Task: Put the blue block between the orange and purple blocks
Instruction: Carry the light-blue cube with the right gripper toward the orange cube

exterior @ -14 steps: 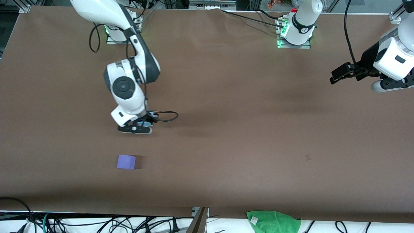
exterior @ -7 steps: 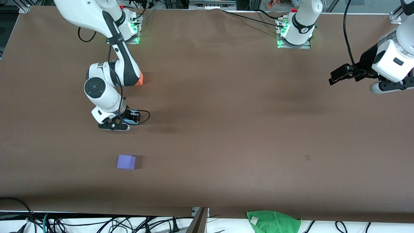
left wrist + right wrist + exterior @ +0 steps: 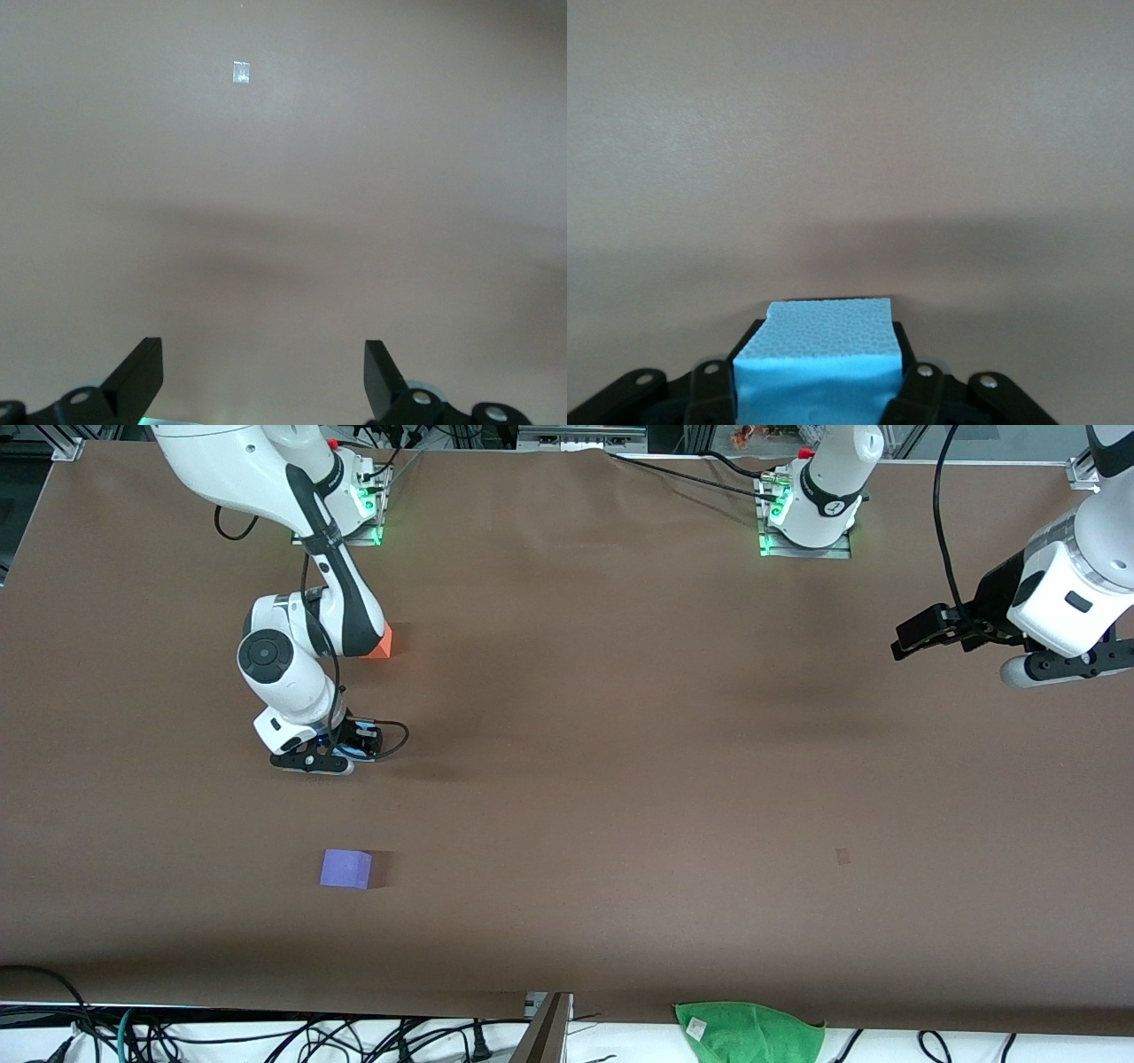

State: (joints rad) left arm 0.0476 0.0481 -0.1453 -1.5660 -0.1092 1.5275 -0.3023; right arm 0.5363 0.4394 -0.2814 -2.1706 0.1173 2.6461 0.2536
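- The right arm comes down from its base at the top of the front view, bends at the elbow and turns its wrist down, so that the right hand hangs low over the table, toward the right arm's end.
- In the right wrist view the right hand is pinching the blue block: a finger presses against each side face of the cube, and its top face and front edge show between them.
- In the front view only a thin strip of the blue block shows under the wrist.
- The hand and its cube sit over bare table between the other two cubes.
- The orange block lies on the table farther from the front camera and is partly hidden by the right arm's forearm.
- The purple block lies on the table nearer to the front camera, well apart from the orange one.
- The left arm waits at its own end of the table, wrist held high and turned down.
- The left hand points nearly straight down at the table.
- In the left wrist view the left hand has its fingers spread wide, with nothing but table between them.
- A green cloth lies at the table's edge nearest the front camera.
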